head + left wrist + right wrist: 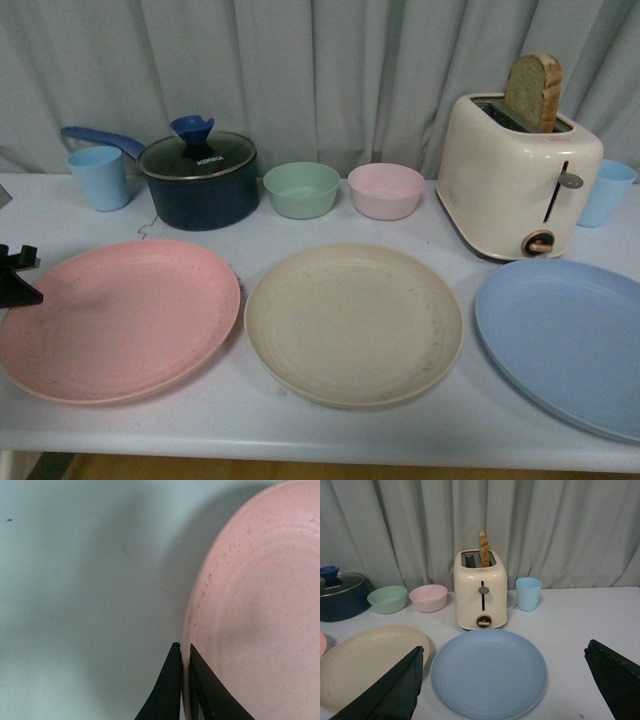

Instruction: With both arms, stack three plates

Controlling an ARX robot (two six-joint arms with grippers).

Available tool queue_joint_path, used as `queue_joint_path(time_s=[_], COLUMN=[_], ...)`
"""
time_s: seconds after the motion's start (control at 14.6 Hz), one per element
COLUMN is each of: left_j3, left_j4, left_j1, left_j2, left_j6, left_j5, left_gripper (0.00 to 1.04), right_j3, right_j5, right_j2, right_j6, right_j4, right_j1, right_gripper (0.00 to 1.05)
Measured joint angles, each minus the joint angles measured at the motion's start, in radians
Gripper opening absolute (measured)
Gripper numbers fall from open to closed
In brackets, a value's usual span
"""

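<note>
Three plates lie in a row on the white table. The pink plate is at the left, the beige plate in the middle, the blue plate at the right. My left gripper is at the pink plate's left edge, shut on its rim. The left wrist view shows the black fingers pinching the pink plate's rim. My right gripper is held open and nearly level, short of the blue plate, fingers wide apart; it does not show in the front view.
Behind the plates stand a blue cup, a dark pot with glass lid, a green bowl, a pink bowl, a cream toaster holding bread, and another blue cup. A curtain hangs behind.
</note>
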State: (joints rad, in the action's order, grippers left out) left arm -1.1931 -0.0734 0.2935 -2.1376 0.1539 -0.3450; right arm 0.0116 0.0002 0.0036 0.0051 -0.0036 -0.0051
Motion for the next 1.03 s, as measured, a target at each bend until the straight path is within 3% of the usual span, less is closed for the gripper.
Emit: queue_joint_path(time_s=[0.41,0.75,1.03], left_j3=[0.047,0.053,0.042], left_j4=[-0.070,-0.055,-0.004], left_j1=[-0.045,-0.361,-0.479], left_j2=[0.278,0.353,0.244], left_j6=[-0.196,-0.455,-0.642], left_j5=[0.061,0.147,0.223], left_gripper=[0.02,0.02,0.02], right_j3=[0.000,0.000,0.000], right_j5=[0.000,0.000,0.000], right_j2=[0.000,0.000,0.000], right_j6=[0.000,0.000,0.000], right_j4=[0.000,0.000,0.000], right_j1=[0.000,0.000,0.000], right_gripper=[0.98,0.98,0.98])
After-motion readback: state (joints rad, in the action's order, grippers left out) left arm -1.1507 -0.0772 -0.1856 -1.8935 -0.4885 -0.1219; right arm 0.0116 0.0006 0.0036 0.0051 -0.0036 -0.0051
